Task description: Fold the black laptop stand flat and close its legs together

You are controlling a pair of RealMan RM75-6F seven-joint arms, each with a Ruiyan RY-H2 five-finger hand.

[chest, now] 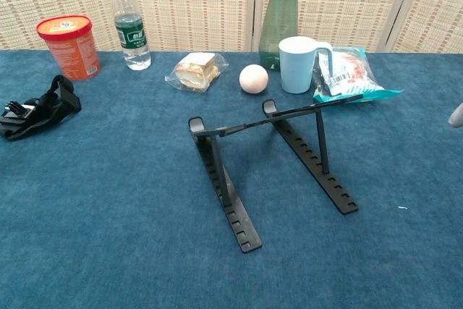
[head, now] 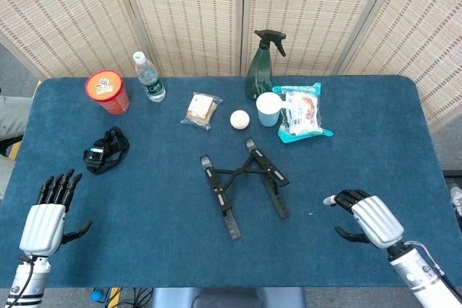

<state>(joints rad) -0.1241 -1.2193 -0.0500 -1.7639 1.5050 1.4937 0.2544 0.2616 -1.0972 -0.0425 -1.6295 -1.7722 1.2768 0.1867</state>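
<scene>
The black laptop stand stands unfolded at the table's middle, its two notched legs spread apart and its props raised; the chest view shows the laptop stand from the front. My right hand hovers to the stand's right, apart from it, its fingers pointing left toward the stand and slightly bent, holding nothing. Only a fingertip of it shows at the chest view's right edge. My left hand hovers near the table's front left corner, fingers spread, empty.
Along the back stand a red tub, a water bottle, a wrapped sandwich, a pale ball, a green spray bottle, a white cup and a snack bag. A black strap lies at left.
</scene>
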